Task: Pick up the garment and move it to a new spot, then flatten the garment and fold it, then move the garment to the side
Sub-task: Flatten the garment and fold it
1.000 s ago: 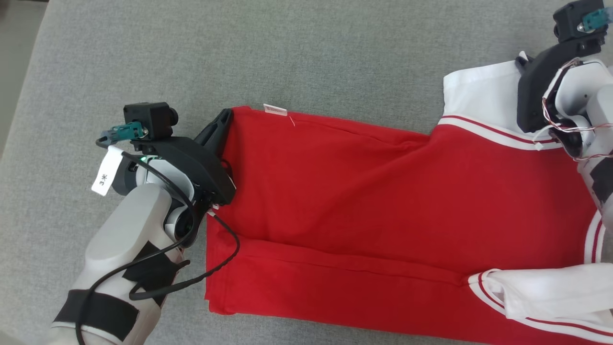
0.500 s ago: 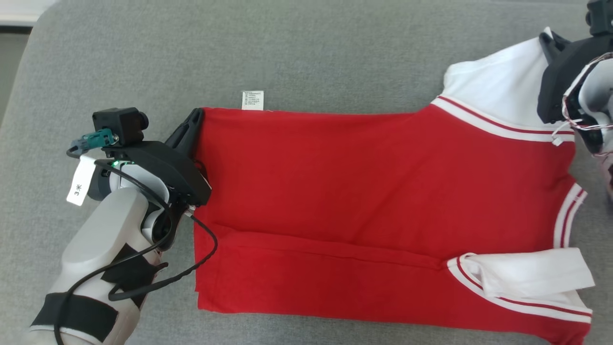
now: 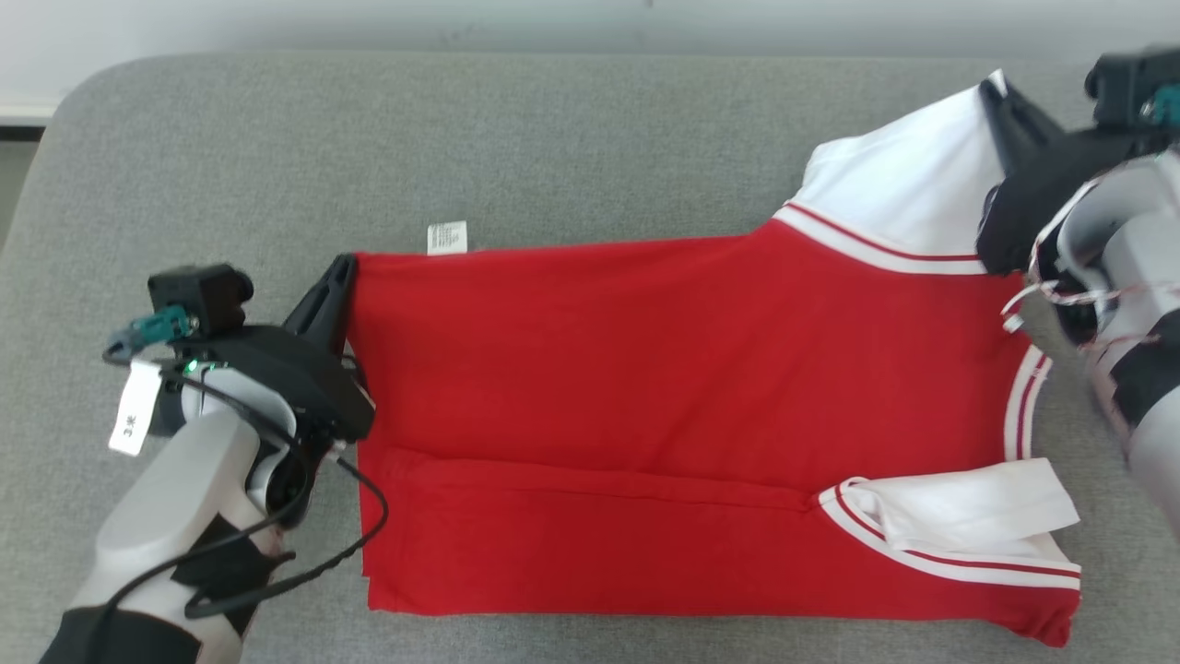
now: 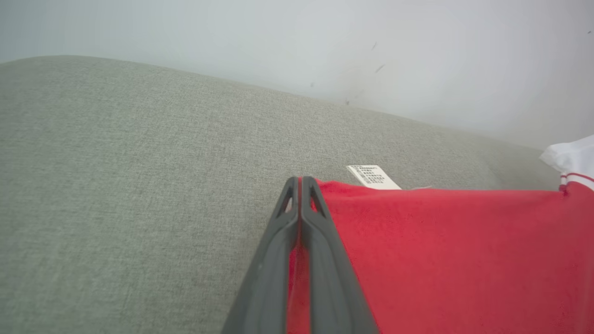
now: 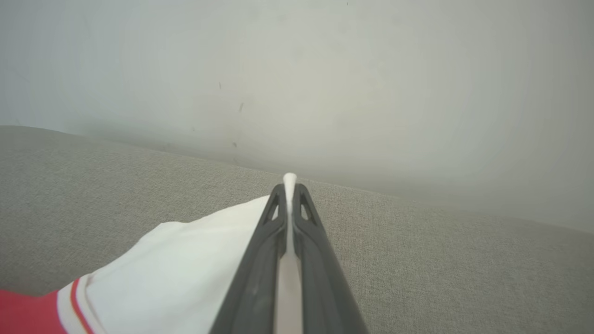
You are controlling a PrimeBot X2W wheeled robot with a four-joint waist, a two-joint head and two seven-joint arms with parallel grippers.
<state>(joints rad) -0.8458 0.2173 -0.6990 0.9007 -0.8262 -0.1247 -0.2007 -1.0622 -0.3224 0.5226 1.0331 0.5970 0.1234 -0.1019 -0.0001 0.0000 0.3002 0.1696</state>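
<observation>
Red garment [image 3: 645, 369] with white sleeves and striped trim lies spread on the grey upholstered surface [image 3: 553, 138], its near long edge folded over. Left gripper [image 3: 339, 272] is clenched on the far hem corner, with red cloth pinched between its fingers. Right gripper [image 3: 1000, 97] is clenched on the edge of the far white sleeve. A white care label [image 3: 447, 237] projects from the far edge, near the left gripper.

A grey woven cushion [image 3: 590, 138] spreads across the head view, its corner rounded at 10 o'clock. A pale, plain wall [image 3: 590, 23] runs behind it at 12 o'clock, with a few small dark specks [image 4: 376, 68] in the left wrist view. Light is soft and even.
</observation>
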